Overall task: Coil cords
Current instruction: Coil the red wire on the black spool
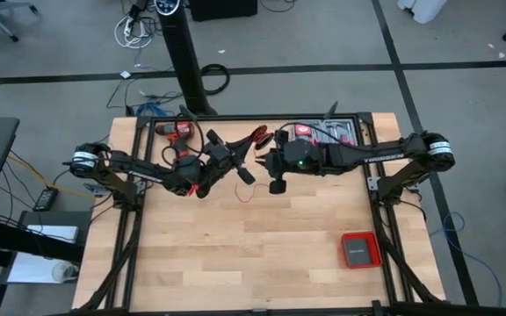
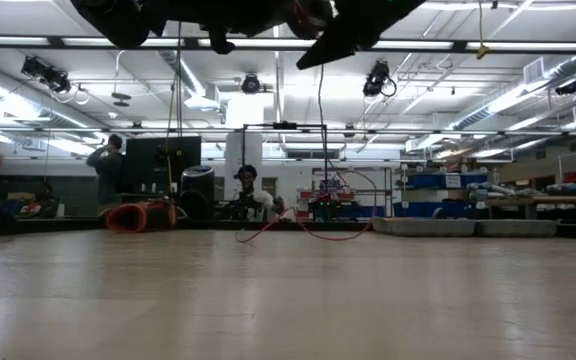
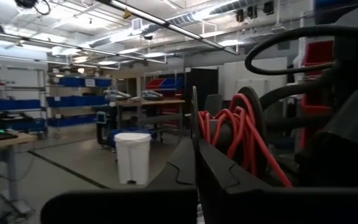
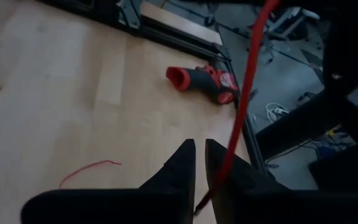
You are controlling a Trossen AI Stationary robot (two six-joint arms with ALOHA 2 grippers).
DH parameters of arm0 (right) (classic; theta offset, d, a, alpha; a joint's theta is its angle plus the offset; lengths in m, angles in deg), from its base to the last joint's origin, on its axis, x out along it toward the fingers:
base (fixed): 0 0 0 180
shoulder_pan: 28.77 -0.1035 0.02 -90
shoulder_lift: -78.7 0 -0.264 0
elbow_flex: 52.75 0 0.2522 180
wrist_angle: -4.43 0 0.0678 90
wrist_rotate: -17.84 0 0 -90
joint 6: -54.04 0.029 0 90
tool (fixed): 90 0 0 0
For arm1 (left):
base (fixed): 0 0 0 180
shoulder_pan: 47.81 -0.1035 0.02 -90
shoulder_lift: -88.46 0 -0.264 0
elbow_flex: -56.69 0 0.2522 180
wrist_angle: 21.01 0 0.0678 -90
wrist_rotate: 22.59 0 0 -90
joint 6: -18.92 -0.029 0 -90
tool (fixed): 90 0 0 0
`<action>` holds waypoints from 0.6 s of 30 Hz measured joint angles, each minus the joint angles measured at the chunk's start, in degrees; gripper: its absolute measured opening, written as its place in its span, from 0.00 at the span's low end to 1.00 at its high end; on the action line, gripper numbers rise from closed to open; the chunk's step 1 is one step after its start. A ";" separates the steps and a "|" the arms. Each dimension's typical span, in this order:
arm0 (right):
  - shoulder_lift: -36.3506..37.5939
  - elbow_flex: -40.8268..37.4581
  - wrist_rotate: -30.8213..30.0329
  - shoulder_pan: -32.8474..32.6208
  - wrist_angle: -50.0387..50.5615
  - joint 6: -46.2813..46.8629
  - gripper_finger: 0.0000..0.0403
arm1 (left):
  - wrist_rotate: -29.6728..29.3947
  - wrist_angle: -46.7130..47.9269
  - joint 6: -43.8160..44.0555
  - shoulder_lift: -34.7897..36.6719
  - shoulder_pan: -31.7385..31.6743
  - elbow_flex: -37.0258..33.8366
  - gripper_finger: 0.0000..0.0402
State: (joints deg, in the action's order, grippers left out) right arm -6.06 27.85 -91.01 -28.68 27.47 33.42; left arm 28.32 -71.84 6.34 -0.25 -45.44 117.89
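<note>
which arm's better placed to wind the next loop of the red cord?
Right, probably. The right gripper has the thin red cord running past its fingers, slack trailing to the table. The left gripper holds the coiled bundle.

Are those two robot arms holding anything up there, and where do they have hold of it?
Only the left one holds a red cord. The left gripper holds its coiled bundle; the right gripper has a straight stretch running past its fingers.

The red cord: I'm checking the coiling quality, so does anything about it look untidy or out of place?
Yes. A bundle of red cord is gathered at the left end effector, but a loose tail trails on the table, uncoiled. A strand runs past the right end effector.
</note>
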 joint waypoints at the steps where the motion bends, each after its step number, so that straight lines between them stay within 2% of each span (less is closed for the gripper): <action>1: 0.67 -0.68 0.05 -0.09 -0.44 0.02 0.08 | 0.36 0.00 0.34 -0.02 0.02 0.00 0.00; 6: 5.56 -6.21 1.43 0.02 -1.53 1.06 0.08 | 0.56 -0.59 0.87 -0.01 0.00 0.00 0.00; 10: 9.15 -12.17 3.34 0.43 -8.57 1.51 0.08 | 1.91 -0.72 0.96 -0.02 -0.04 0.00 0.00; 18: 9.06 -18.51 3.71 0.78 -15.21 1.51 0.08 | 2.17 -0.34 0.96 -0.02 -0.11 0.00 0.00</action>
State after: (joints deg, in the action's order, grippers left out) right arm 3.00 9.35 -87.30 -27.90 12.25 34.93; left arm 30.49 -72.18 7.30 -0.27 -45.55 117.89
